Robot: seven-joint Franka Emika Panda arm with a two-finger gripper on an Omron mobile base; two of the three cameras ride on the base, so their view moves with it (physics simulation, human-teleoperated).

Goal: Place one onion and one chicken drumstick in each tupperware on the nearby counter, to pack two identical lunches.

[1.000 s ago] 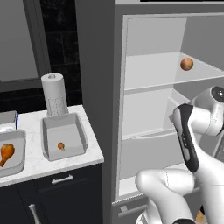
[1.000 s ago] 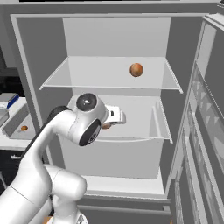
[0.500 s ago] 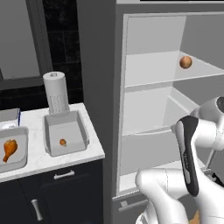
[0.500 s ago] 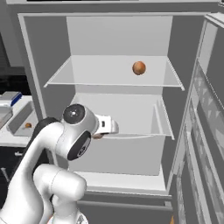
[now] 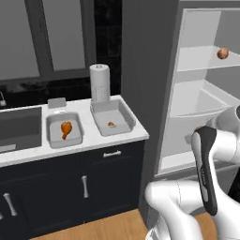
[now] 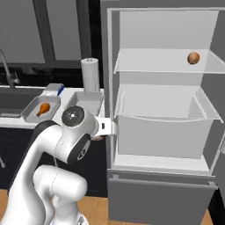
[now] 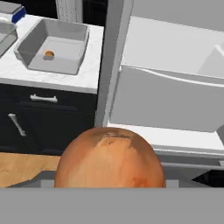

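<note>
A large brown onion point(image 7: 109, 159) sits right in front of the hand camera, and my gripper point(image 6: 105, 129) is shut on it, low beside the open fridge; its fingertips are hidden behind the onion. Two grey tupperwares stand on the white counter point(image 5: 136, 133). The left tupperware point(image 5: 64, 130) holds a chicken drumstick point(image 5: 65, 129). The right tupperware point(image 5: 112, 117) holds another chicken drumstick point(image 5: 111, 124), also seen as a small orange-brown shape in the hand view. Another onion point(image 6: 193, 57) rests on the upper fridge shelf.
A paper towel roll point(image 5: 99, 83) stands behind the right tupperware. A sink point(image 5: 18, 126) lies left of the tupperwares. The open fridge point(image 6: 162, 127) has a white drawer at mid height. Black cabinet doors with silver handles point(image 5: 85, 186) run below the counter.
The whole picture has shifted: the base has moved, bringing the counter and both tupperwares further into view. My arm has swung down and left, away from the fridge shelves, with the onion.
</note>
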